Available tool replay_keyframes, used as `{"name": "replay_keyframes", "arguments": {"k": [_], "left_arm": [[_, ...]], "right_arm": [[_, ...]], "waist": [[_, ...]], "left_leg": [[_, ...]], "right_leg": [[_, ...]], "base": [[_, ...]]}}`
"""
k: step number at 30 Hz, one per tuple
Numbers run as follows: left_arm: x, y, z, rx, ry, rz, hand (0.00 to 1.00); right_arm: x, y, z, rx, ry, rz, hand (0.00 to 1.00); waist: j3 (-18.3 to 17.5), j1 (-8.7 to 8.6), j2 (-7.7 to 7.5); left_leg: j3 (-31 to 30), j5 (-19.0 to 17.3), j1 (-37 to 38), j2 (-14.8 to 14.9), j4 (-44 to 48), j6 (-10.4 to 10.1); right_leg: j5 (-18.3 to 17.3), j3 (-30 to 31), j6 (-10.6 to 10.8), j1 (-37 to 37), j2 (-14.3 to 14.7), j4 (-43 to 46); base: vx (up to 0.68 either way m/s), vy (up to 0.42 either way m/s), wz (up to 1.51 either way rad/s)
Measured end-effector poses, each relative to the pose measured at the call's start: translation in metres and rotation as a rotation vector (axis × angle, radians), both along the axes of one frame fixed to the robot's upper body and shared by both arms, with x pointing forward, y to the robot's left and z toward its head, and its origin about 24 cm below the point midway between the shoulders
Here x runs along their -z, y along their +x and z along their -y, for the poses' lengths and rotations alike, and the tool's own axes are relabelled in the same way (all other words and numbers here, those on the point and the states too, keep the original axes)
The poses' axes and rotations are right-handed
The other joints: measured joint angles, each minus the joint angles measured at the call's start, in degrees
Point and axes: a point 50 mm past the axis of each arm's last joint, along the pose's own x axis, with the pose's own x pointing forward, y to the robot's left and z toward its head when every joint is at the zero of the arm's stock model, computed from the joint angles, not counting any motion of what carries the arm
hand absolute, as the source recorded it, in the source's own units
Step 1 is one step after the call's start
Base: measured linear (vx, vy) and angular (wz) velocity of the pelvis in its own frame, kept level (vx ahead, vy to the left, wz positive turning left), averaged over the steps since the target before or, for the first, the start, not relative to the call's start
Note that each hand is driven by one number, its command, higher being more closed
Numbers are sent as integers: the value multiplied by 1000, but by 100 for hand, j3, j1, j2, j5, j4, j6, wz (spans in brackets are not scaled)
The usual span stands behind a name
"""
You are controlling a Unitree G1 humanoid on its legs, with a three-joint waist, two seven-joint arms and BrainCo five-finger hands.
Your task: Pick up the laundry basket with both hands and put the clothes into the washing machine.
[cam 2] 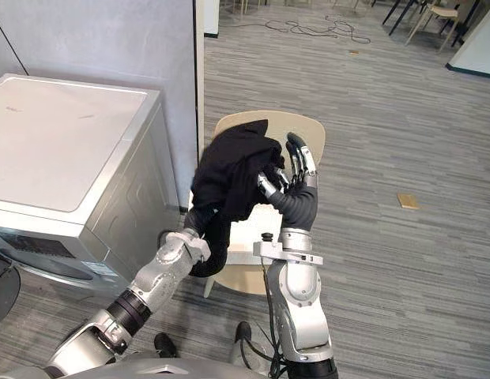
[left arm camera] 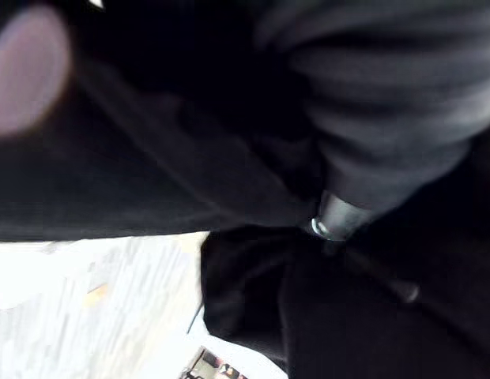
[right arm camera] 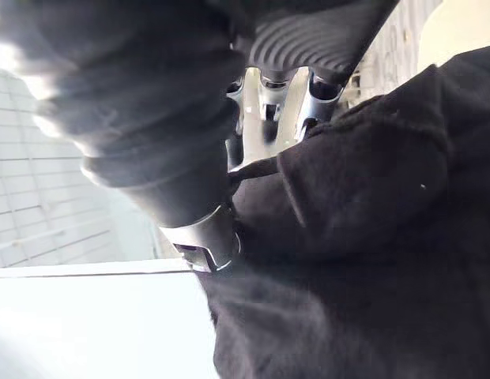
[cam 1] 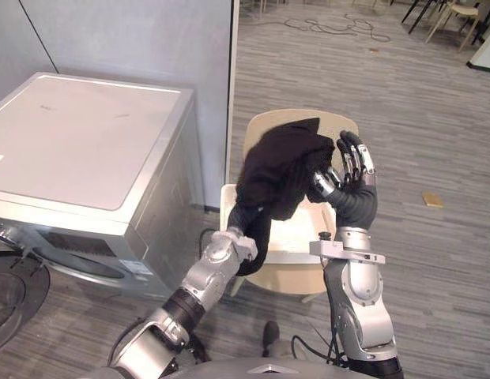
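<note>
Carry the black garment (cam 1: 280, 170) to the washing machine (cam 1: 87, 142) bunched up. The right robot hand (cam 1: 352, 170) is spread against it, and the left robot hand (left arm camera: 332, 221) is buried in the cloth, gripping it.

There is one washing machine (cam 1: 79, 134), with one round door (cam 1: 12, 296) hanging open at its front. One beige chair (cam 1: 338, 124) stands beside it, and one white basket (cam 1: 291, 237) sits on that chair's seat. One black garment (cam 1: 280, 170) can be counted; whether more pieces are bundled inside it cannot be told. Two robot hands are at it: the right robot hand (cam 1: 354, 175) and the left robot hand (left arm camera: 379, 110). On the floor lie two small tan scraps (cam 1: 432, 200) and one tangle of dark cable (cam 1: 333, 28). Far back stands one light wooden chair (cam 1: 457, 11).
</note>
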Motion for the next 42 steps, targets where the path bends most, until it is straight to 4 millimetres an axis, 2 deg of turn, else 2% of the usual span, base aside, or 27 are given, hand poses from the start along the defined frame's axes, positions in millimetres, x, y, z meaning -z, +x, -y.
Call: {"name": "replay_keyframes", "arguments": {"k": [2, 6, 10, 12, 17, 19, 22, 25, 29, 34, 38, 40, 41, 42], "left_arm": [[-15, 4, -5, -34, -14, 74, 100], [-49, 7, -15, -91, -20, 259, 100], [-67, 9, -27, -165, -49, 325, 100], [-83, 9, -41, -231, -99, 380, 100], [-120, 3, -72, -358, -208, 538, 100], [-127, 2, -81, -398, -236, 574, 100], [-128, 2, -87, -422, -252, 580, 100], [-132, -3, -95, -431, -284, 605, 100], [-124, -18, -113, -476, -281, 612, 100], [-106, -44, -145, -593, -243, 583, 100], [-109, -57, -164, -676, -222, 615, 100], [-110, -60, -170, -704, -213, 627, 100], [-110, -61, -172, -714, -204, 630, 100], [-108, -62, -173, -732, -201, 617, 100]], "right_arm": [[7, 2, 3, 14, -4, -34, 0], [23, -3, 29, 140, 0, -111, 0], [45, -14, 55, 273, 11, -221, 0], [57, -21, 72, 354, 3, -288, 0], [78, -33, 101, 507, -60, -426, 0], [87, -36, 110, 545, -50, -479, 0], [104, -40, 115, 580, -57, -585, 0], [109, -40, 114, 576, -44, -613, 0], [109, -29, 106, 520, -32, -601, 0], [100, -10, 82, 366, -33, -530, 0], [84, 5, 70, 313, -37, -447, 0], [63, 7, 71, 339, -61, -359, 0], [52, 7, 72, 367, -91, -316, 0], [41, 12, 71, 386, -111, -266, 0]], "waist": [[-3, -3, 5], [-50, -11, 58], [-98, -82, 92], [-111, -163, 116], [-210, -159, 246], [-264, -141, 333], [-278, -132, 366], [-304, -134, 408], [-319, -88, 445], [-276, 145, 497], [-125, 170, 464], [-10, 162, 492], [80, 172, 421], [202, 245, 458]], "left_leg": [[-1, 0, 33, -5, -8, -1], [-31, 0, 78, -41, -23, 0], [-59, -9, 279, -94, -93, -9], [-76, -20, 350, -104, -93, -18], [-93, -29, 462, -108, -93, -23], [-121, -27, 482, -111, -89, -26], [-183, -25, 604, -109, -96, -29], [-286, -19, 578, -158, -219, -38], [-308, 50, 581, -179, -396, -143], [-501, 80, 334, -110, -395, -189], [-804, 176, -172, -49, -382, -292], [-479, 86, -407, 128, -256, -168], [-111, -60, -505, 313, 73, -56], [399, -351, -669, 864, 1015, 164]], "right_leg": [[-16, 1, -21, 28, -3, 2], [-34, -6, -6, 81, -29, 27], [-117, -10, 8, 248, -61, 83], [-152, -10, 16, 309, -70, 125], [-186, -15, 30, 413, -80, 133], [-187, -37, 31, 457, -85, 130], [-216, -103, 30, 634, -85, 124], [-232, -121, 45, 675, -71, 64], [-241, -20, 59, 653, -2, -26], [-241, 7, 59, 562, 162, -182], [-166, -341, -45, 420, 280, -292], [-95, -627, -148, 339, 329, -326], [67, -720, -346, 318, 248, -341], [27, -920, -403, 324, 276, -268]], "base": [[0, 0, 0], [-27, 26, 3], [-26, 31, 4], [-21, 23, 4], [-15, 11, 1], [-29, 23, 7], [-36, 20, 9], [-57, 32, 14], [-51, 23, 4], [-48, 3, 9], [-47, -21, 68], [-20, -14, 97], [-77, 67, 73], [-109, 111, 51]]}}
